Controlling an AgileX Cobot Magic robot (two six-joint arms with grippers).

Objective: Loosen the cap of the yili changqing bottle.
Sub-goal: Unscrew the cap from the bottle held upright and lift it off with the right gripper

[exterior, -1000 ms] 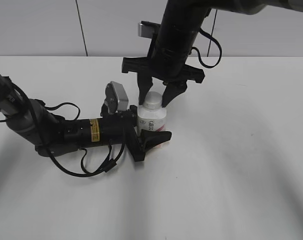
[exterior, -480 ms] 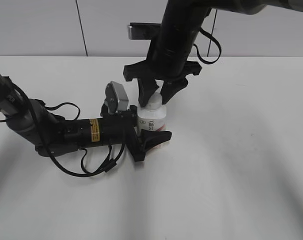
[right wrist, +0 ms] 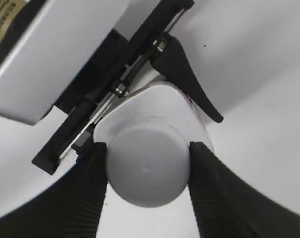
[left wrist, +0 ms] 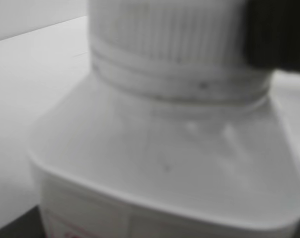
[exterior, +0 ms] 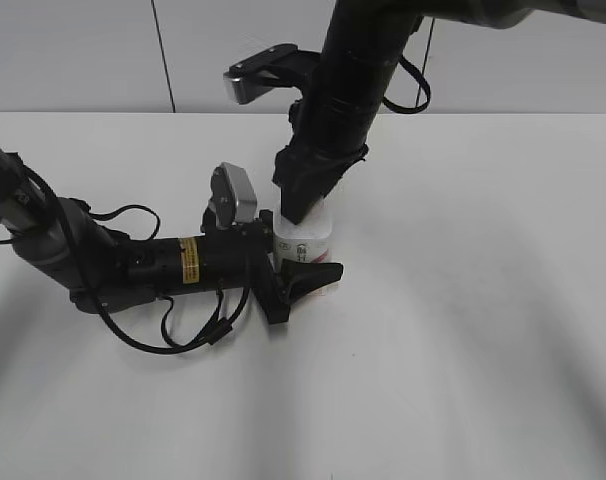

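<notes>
The yili changqing bottle [exterior: 303,240] stands upright on the desk [exterior: 483,330], and both holds needed for the task look to be in place. The left claw [exterior: 301,268] lies low along the desk and clamps the bottle's body from the side, one dark finger [right wrist: 187,74] visible against the wall of the bottle. The right claw [right wrist: 147,173] comes down from above and is closed on the cap [right wrist: 146,171], a dark pad pressed to each side of it. In the left wrist view the ribbed cap [left wrist: 170,39] sits flush on the neck with no gap visible under it, though that picture is blurred, so whether the seal has broken yet cannot be told. My reading is that the gripping is done and the twisting itself is the part in hand or left to do. Around the bottle the desk is plain white and matte; behind the bottle rises a pale panelled wall [exterior: 73,55] with two dark, near-vertical seams.
</notes>
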